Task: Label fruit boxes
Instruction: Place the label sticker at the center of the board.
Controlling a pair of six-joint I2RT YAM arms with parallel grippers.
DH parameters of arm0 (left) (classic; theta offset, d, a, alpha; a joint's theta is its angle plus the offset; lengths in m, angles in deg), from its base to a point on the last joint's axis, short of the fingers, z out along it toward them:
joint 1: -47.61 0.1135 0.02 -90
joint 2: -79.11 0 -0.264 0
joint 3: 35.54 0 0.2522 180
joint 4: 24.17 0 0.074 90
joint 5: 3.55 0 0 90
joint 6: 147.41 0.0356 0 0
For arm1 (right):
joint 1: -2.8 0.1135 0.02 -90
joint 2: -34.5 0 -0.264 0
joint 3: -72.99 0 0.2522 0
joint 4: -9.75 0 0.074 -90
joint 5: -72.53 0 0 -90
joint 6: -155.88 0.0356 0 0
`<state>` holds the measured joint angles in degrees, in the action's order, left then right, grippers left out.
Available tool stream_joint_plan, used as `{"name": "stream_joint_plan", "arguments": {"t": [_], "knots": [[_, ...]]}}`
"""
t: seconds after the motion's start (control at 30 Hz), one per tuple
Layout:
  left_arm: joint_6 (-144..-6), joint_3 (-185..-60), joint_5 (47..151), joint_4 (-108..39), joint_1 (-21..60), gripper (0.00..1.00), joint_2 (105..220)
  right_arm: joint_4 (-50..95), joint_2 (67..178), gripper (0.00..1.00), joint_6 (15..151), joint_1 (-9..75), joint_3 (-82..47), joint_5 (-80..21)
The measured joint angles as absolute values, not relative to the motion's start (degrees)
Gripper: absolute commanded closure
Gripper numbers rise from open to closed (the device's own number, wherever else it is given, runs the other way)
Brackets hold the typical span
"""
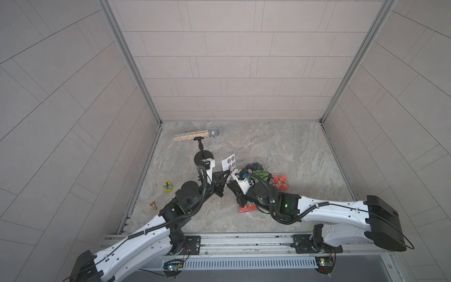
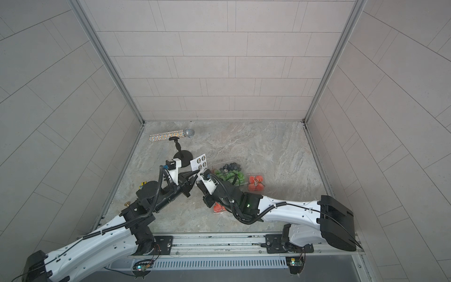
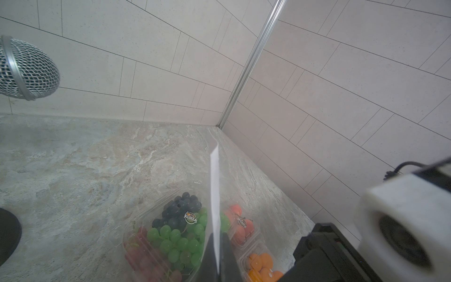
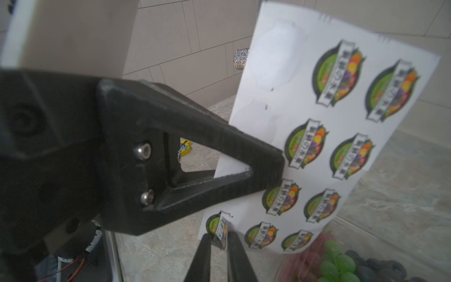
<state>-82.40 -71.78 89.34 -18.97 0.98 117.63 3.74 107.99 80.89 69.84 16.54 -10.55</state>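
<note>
The right pincer (image 4: 220,238) is closed on one sticker (image 4: 220,233), whose edge curls up off the sticker sheet (image 4: 329,127). Only the two fingertips show, and the rest of this pincer is cut off by the frame. The left pincer (image 4: 280,168) is clamped on the sheet's side edge and holds it upright above the bench (image 1: 280,146). Its own wrist view shows the sheet (image 3: 214,195) only edge-on, as a thin white strip. In both top views the two pincer tips are lost among dark arm parts.

The large box (image 3: 175,234) of green grapes and blueberries lies on the bench just behind the sheet, with a round label on its lid, and the strip hides part of it. Just beside it lies a red-fruit box (image 1: 280,182), also labelled. The second red-fruit box (image 1: 246,208) lies nearer the robot, mostly hidden under the right arm. The orange box (image 3: 261,266) shows only in the left wrist view, cut off at the frame edge.

Well apart, toward the back wall, a glittery microphone (image 1: 195,135) rests on a black stand (image 1: 202,156).
</note>
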Motion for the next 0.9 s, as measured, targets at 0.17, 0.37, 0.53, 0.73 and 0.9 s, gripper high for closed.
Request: {"name": "stream_joint_plan", "arguments": {"t": [0.17,0.37,0.53,0.73,0.9], "knots": [[-82.40,-71.78,89.39,-18.97,0.98,1.00,117.48,3.52,108.10,1.00,80.95,69.73,16.54,-10.97],[-82.40,-71.78,87.88,-19.37,0.98,1.00,117.44,3.24,108.05,1.00,81.08,69.73,16.56,-12.13],[-82.42,-71.78,86.83,-19.39,1.00,1.00,119.01,3.44,107.51,1.00,81.17,69.76,16.75,-12.61],[-82.42,-71.78,86.55,-19.41,0.98,1.00,119.29,3.78,106.11,1.00,81.37,69.73,18.02,-12.59],[-82.42,-71.78,86.30,-19.41,0.98,1.00,119.32,3.83,105.45,1.00,81.39,69.76,18.37,-12.76]]}}
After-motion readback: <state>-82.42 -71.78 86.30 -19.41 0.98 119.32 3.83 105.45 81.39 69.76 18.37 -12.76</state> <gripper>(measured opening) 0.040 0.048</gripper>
